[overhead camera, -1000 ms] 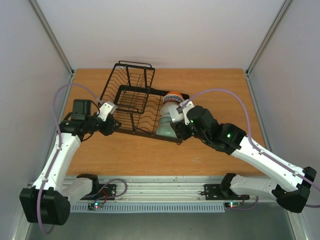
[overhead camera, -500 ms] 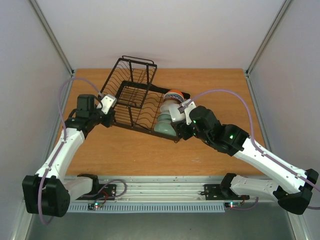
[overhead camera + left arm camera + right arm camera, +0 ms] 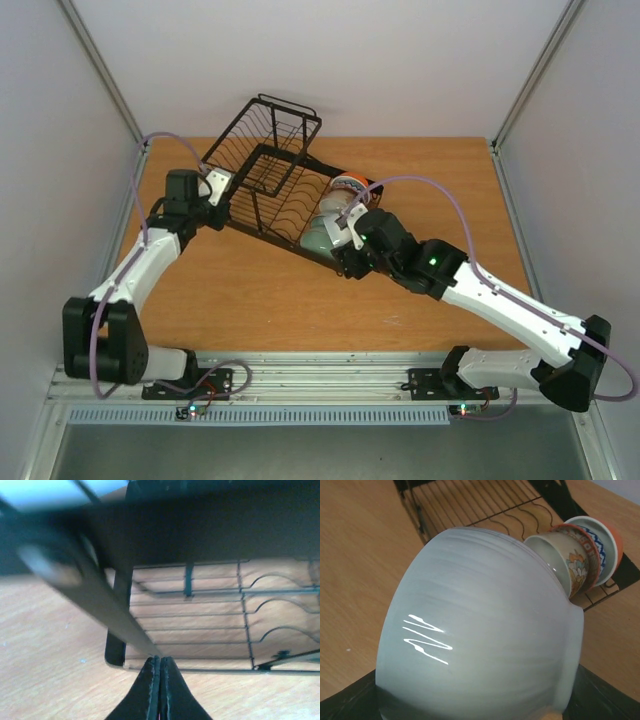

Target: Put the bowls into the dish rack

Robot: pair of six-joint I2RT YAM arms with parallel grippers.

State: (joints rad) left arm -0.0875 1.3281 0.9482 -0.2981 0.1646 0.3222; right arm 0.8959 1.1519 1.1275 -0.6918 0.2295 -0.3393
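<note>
a: where is the bowl to be loaded, and by what is it held?
b: a pale green bowl (image 3: 480,640) is clasped across its width by the right gripper (image 3: 338,243), at the near right end of the dish rack (image 3: 270,190). whether it is already seated in the tines cannot be told.
a: and the other hand?
b: the left gripper (image 3: 159,680) is pinched tight, it is judged, on a thin frame bar at the rack's left end.
a: which way is the slot?
b: straight ahead of the right gripper. the rack's long axis is laid diagonally across the table (image 3: 250,300), and the right arm is far nearer the loaded end.
a: what is in the way?
b: three standing bowls (image 3: 575,555) are ranged on edge just beyond the held one, so a knock is to be guarded against.
</note>
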